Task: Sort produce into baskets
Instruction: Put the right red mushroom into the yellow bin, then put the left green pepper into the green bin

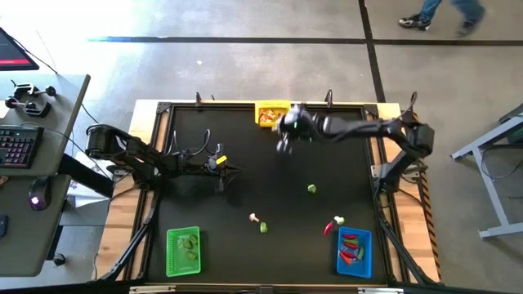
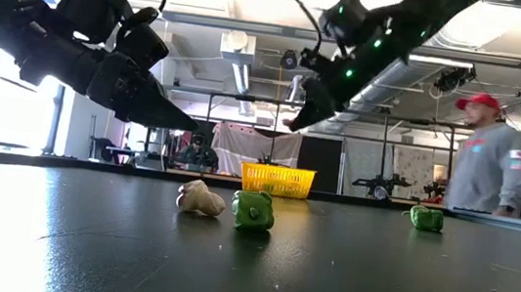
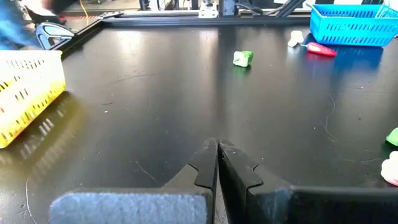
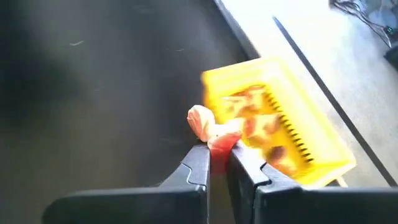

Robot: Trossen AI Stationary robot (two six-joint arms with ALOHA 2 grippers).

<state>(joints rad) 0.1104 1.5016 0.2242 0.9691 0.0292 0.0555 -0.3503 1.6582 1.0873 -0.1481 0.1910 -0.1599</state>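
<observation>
Right end effector (image 4: 216,157) pinches a whitish-tan piece (image 4: 205,122) beside the yellow basket (image 4: 314,134).

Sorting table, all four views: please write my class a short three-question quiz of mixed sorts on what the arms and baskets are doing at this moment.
1. True or false: the right tool grips a tan piece near the yellow basket.
2. Which basket holds red pieces? A) the green basket B) the blue basket C) neither
3. Fill in: the left tool hangs over bare table with its fingers ____.

Key: 1 true. 2 B. 3 shut.
</observation>
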